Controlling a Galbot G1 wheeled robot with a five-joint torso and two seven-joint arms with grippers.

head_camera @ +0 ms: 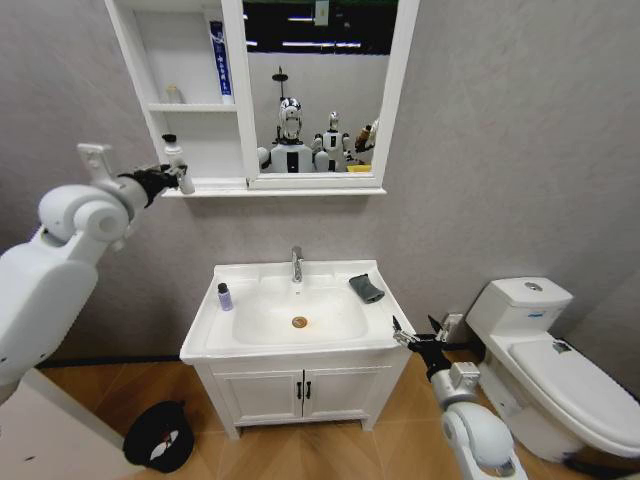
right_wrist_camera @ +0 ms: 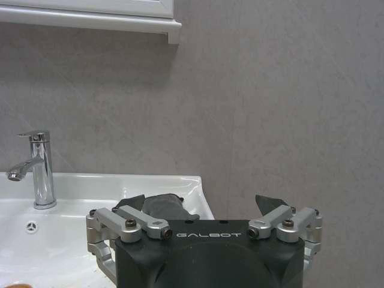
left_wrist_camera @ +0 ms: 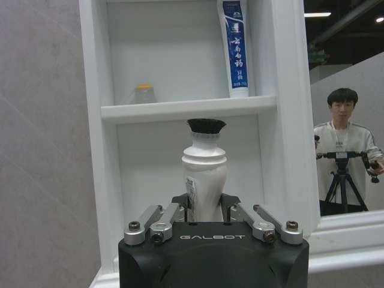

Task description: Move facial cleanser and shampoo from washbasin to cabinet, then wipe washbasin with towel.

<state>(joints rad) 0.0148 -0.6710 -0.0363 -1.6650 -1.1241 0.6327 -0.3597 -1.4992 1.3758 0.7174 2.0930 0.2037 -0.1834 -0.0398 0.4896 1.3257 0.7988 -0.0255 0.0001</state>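
Closest to the lens, the left gripper (left_wrist_camera: 207, 217) is clamped on a white bottle with a black cap (left_wrist_camera: 206, 171), held upright in front of the lower open compartment of the cabinet (left_wrist_camera: 180, 110) at the upper left. To place it well, I would keep it vertical, carry it in over the bottom ledge clear of the shelf above, and let go only once its base sits flat. Down at the right near corner of the washbasin (head_camera: 225, 335), the right gripper (head_camera: 415, 333) waits with fingers apart, near the towel (head_camera: 366, 288); a small purple bottle (head_camera: 225, 297) stands on the washbasin's left rim.
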